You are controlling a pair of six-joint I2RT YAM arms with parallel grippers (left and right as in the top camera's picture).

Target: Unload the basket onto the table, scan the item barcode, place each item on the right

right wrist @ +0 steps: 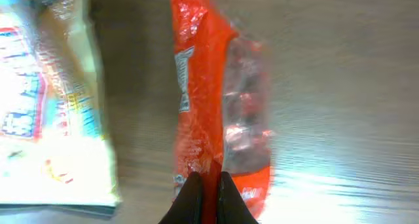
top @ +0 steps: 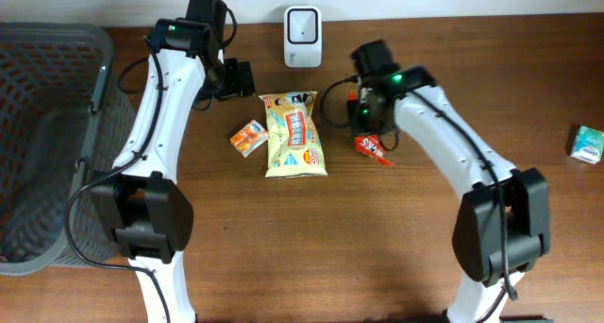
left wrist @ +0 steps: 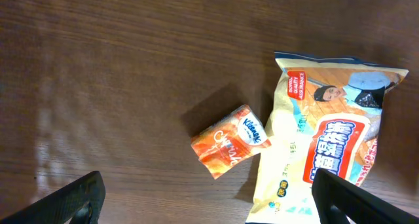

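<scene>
Red snack pkt (right wrist: 204, 86), near end pinched in R end effector (right wrist: 208, 183)

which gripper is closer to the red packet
Right. The right gripper is shut on the red packet; the left gripper is open, away on the far side of the chips bag.

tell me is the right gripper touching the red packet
Touching. The right wrist view shows the right gripper pinched shut on the near end of the red packet, with the wrapper squeezed between its jaws and no gap.
</scene>
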